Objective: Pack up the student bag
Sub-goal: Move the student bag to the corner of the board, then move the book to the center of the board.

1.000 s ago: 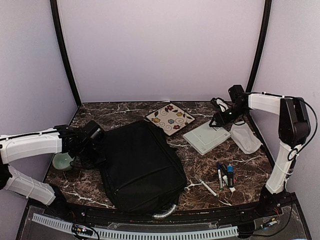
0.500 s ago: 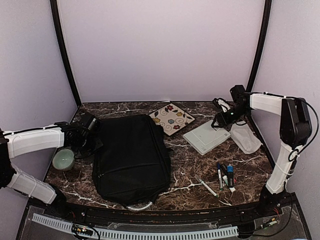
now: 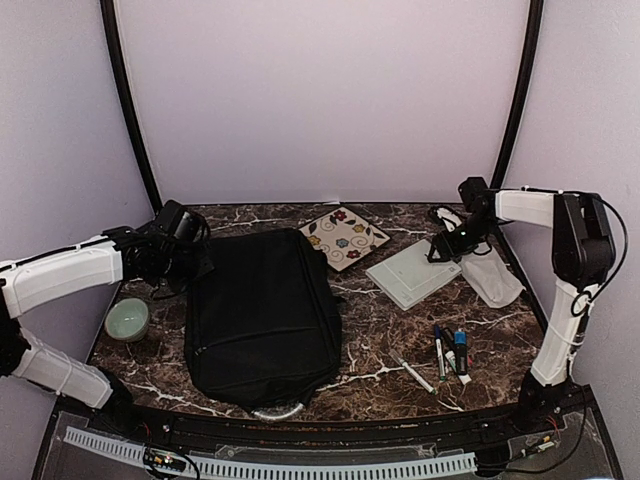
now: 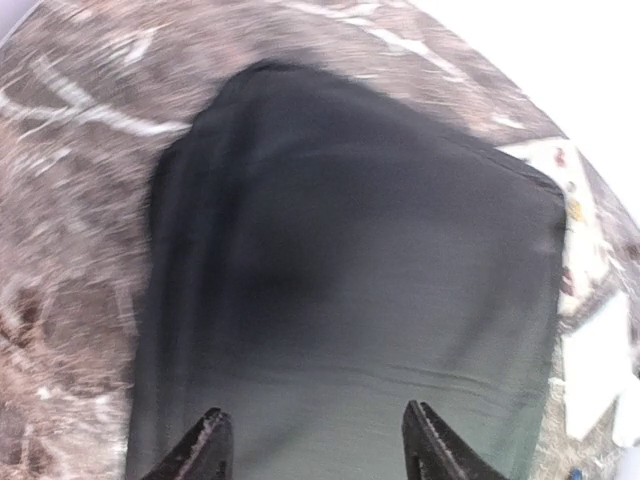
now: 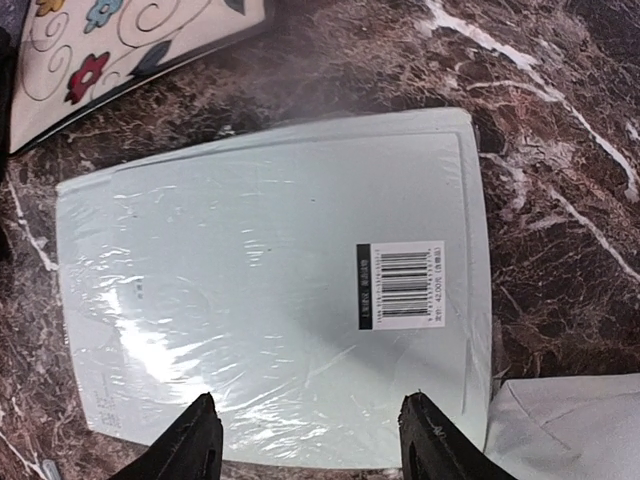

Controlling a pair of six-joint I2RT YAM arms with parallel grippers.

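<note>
The student bag (image 3: 262, 315) lies flat on the worktop (image 3: 385, 325) just beyond the left pincer (image 4: 318, 445), whose jaws stand wide and empty; no opening shows, so anything brought over could slide off the fabric. The right pincer (image 5: 312, 440), also wide and empty, hovers over a film-wrapped book (image 5: 270, 290) just ahead of its tips, where the glossy film may make a grip skid. The print on its barcode label (image 5: 400, 285) is too small to read.

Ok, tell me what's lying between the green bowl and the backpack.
Nothing: only a bare strip of marble table separates the green bowl from the black backpack, as the top view shows.
</note>
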